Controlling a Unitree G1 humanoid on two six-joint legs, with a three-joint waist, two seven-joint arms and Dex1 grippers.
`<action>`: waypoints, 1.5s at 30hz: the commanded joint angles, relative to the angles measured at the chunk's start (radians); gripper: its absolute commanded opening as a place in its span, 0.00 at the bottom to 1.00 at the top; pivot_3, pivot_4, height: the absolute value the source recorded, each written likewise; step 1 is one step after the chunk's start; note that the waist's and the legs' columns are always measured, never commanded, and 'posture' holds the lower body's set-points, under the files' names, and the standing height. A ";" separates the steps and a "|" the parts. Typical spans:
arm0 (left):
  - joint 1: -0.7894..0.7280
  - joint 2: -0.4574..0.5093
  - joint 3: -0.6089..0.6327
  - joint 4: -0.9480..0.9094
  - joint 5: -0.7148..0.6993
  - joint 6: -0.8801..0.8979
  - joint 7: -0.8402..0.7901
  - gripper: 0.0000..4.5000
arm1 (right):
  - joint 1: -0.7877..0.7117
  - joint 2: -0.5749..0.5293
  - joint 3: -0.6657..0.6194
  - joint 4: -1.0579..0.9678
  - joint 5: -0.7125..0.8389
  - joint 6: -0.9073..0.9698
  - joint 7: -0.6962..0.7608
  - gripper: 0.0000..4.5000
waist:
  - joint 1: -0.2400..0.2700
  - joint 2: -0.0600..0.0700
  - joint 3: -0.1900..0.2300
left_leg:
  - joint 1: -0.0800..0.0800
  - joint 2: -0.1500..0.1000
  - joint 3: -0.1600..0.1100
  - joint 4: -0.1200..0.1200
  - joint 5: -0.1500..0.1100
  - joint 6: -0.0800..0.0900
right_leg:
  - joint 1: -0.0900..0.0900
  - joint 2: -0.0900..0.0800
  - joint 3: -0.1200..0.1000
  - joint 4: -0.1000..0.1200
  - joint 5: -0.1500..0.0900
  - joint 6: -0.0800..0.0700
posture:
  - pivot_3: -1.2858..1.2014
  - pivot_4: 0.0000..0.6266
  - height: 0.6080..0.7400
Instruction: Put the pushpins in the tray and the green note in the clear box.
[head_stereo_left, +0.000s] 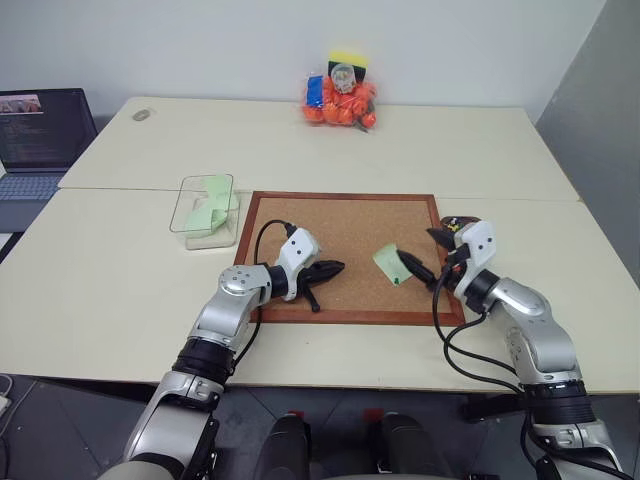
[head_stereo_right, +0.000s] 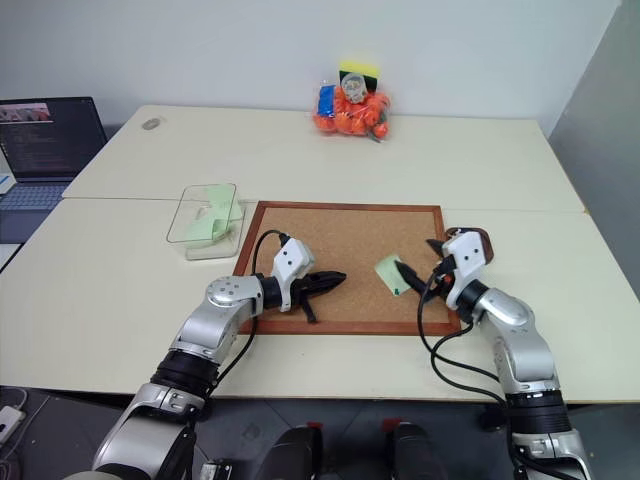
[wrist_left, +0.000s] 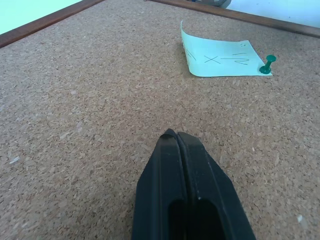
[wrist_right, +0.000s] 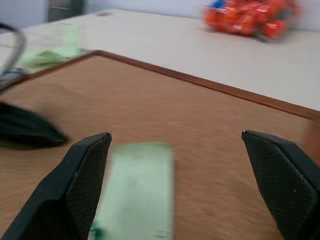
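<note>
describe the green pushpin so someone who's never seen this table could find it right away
Start at the large wood-framed cork board in the middle of the pale table. On its right half lies a small pale green paper note with pen marks. The tiny green plastic-headed pushpin stands at that note's corner, darker green than the paper.

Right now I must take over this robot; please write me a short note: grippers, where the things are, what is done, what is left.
Left gripper: shut, empty, over the wood-framed cork board.
Right gripper: open wide, empty, aimed at the pale green paper note.
That note lies on the board, a green plastic-headed pushpin stuck at its corner.
The clear plastic box, left of the board, already holds green paper.
The small dark reddish-brown tray sits behind the right gripper; its contents are partly hidden.
Done: cannot confirm.
Left: green pin to tray, this note to box.
</note>
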 joint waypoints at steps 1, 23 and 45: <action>0.007 -0.005 -0.025 0.028 0.027 0.017 0.002 0.00 | 0.024 -0.026 0.047 -0.091 0.027 0.023 0.076 0.99 | 0.000 0.000 0.000 | 0.000 0.000 0.000 0.000 0.000 0.000 | 0.000 0.000 0.000 0.000 0.000 0.000 | 0.52 0.24 1.00; 0.017 0.005 -0.021 0.006 0.026 0.033 0.000 0.00 | -0.001 -0.011 0.128 0.091 -0.121 -0.049 0.038 0.58 | 0.001 0.000 0.000 | 0.000 0.000 0.000 0.000 0.000 0.000 | 0.000 0.000 0.000 -0.001 0.000 0.000 | 0.52 0.24 1.00; 0.027 0.007 -0.020 0.002 0.027 0.032 0.001 0.00 | -0.017 -0.009 0.084 0.042 -0.130 -0.045 -0.015 0.01 | 0.001 0.000 0.000 | 0.000 0.000 0.000 0.000 0.000 0.000 | 0.000 0.000 0.000 0.000 0.000 0.000 | 0.52 0.24 1.00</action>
